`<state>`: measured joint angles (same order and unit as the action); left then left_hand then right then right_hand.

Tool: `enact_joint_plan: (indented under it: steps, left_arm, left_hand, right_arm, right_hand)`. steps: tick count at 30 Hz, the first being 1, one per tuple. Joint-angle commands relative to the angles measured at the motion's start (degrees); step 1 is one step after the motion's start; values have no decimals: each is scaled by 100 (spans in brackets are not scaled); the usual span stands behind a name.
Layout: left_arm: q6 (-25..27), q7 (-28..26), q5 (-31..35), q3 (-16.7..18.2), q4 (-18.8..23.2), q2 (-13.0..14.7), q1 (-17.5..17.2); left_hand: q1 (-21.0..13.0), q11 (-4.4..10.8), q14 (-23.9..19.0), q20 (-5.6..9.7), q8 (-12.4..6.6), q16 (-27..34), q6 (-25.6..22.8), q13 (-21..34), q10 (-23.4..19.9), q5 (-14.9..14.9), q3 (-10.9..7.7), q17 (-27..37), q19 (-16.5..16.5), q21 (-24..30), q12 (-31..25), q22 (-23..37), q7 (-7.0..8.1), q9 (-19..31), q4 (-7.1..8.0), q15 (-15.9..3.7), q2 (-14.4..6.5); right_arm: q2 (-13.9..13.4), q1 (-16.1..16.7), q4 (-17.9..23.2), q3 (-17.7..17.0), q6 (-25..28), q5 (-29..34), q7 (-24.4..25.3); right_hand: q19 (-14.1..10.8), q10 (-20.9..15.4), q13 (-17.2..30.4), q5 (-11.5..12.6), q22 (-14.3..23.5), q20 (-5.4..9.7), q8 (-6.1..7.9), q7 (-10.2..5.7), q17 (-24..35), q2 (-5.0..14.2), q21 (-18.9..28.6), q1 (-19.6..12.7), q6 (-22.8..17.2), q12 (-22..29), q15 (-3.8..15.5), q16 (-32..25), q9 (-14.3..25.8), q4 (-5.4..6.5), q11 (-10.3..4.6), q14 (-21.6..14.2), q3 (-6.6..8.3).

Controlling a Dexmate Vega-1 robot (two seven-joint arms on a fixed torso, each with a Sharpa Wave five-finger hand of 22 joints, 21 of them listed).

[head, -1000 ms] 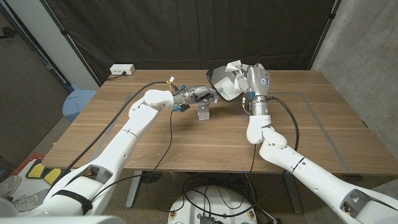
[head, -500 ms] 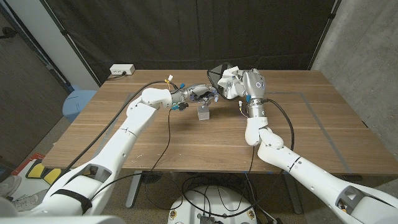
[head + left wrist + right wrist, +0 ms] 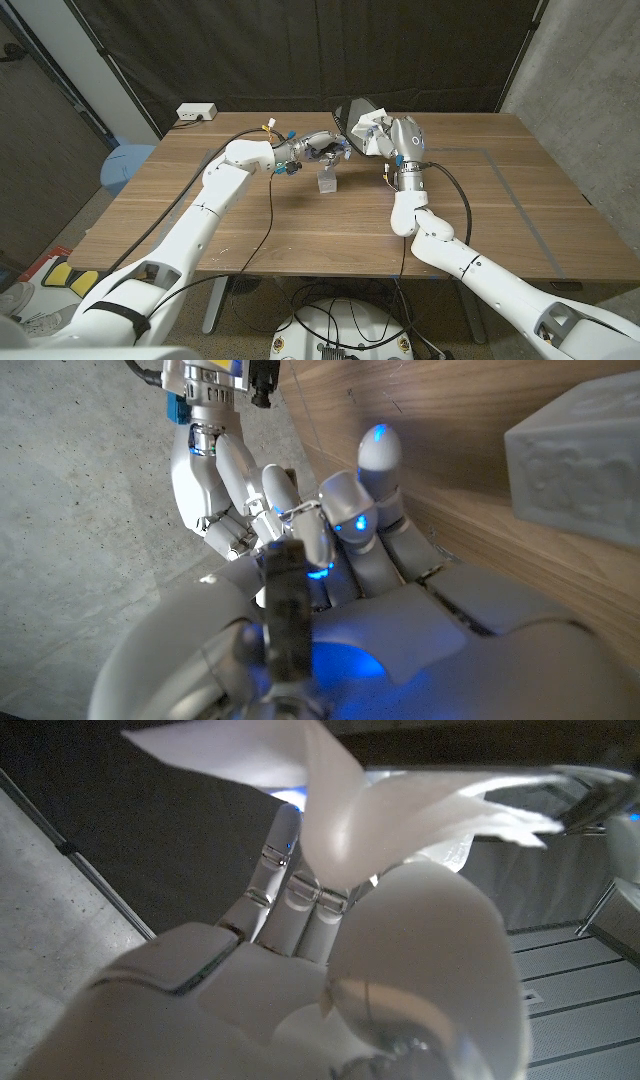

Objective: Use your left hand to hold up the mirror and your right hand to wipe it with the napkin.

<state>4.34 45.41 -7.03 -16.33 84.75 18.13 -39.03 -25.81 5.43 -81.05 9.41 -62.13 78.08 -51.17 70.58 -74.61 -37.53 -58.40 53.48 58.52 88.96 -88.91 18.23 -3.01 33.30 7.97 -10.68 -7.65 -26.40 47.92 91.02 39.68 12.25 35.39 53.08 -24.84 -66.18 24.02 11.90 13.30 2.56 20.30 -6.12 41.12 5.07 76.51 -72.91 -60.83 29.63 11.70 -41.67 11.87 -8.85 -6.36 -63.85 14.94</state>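
Mirror wipe over table [image 3: 300, 215]
L robot hand [image 3: 322, 148] grips mirror [image 3: 352, 115] handle; R robot hand [image 3: 392, 135] holds napkin [image 3: 368, 130] against glass.

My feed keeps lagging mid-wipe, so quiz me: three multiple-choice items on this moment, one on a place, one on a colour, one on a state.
1. Where does the small grey block stand?
A. on the wooden table, near the left hand
B. on the mirror
C. in the right hand

2. What colour is the crumpled paper napkin?
A. blue
B. white
C. black

3. What is the right hand doing?
A. hanging open with nothing in it
B. holding the napkin against the mirror
C. pressing on the block

Answers:
1. A: the small grey block stands on the wooden table, just below the left hand in the head view.
2. B: the crumpled paper napkin shows white.
3. B: the right hand has the napkin bunched in its fingers, up at the dark tilted mirror that the left hand holds up.
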Motion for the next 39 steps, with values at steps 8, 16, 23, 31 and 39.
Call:
enact_joint_plan:
  steps: [8,16,23,31,39]
  left_arm:
    - [-180,-56,-162,49,-525,-288,227]
    - [-119,-32,-50,-13,-790,-370,361]
    - [4,6,129,-86,-878,-382,466]
    - [67,11,257,-81,-853,-386,510]
    - [53,79,274,-56,-840,-391,519]
  left_hand:
    - [-20,36,-24,282,-68,8,-219,6,6,-1188,-1193,-4,1,28,-36,15,-269,-26,-748,-31,-52]
    - [-16,21,-23,282,-87,7,-202,6,11,-1177,-1193,-17,3,29,-34,15,-263,-61,-746,-24,-56]
    - [-12,31,-24,282,-108,18,-190,6,9,-1173,-1192,-11,4,26,-35,11,-267,-74,-745,-27,-58]
    - [-12,43,-5,283,-125,-11,-174,6,16,-1166,-1189,-41,8,23,-33,-4,-263,-95,-747,-39,-65]
    - [-10,48,-4,283,-148,-3,-154,5,18,-1162,-1189,-29,14,29,-34,-1,-271,-107,-745,-44,-67]
  right_arm:
    - [21,259,340,-206,-1223,-694,-80]
    - [37,202,332,-192,-1346,-600,-20]
    - [88,61,216,-95,-1166,-347,39]
    - [167,-106,41,18,-977,-192,0]
    - [227,-325,-200,246,-700,110,-101]
  right_hand:
    - [-75,-56,36,1,-32,850,-25,49,23,-55,51,-14,-85,-25,168,40,6,4,43,-84,43]
    - [-69,-70,30,-8,-44,867,-29,44,39,-80,97,-14,-142,-46,170,57,-2,7,38,-110,34]
    - [-30,-184,-102,-18,-24,882,-45,2,81,-130,231,22,-222,-125,170,72,-17,28,1,-165,-9]
    - [52,-234,-148,-19,15,897,-63,-16,171,-163,379,13,-297,-183,171,50,-33,23,-27,-218,-34]
    - [107,-250,-151,-19,42,891,-86,-14,247,-193,500,21,-340,-221,170,34,-43,28,-34,-235,-61]
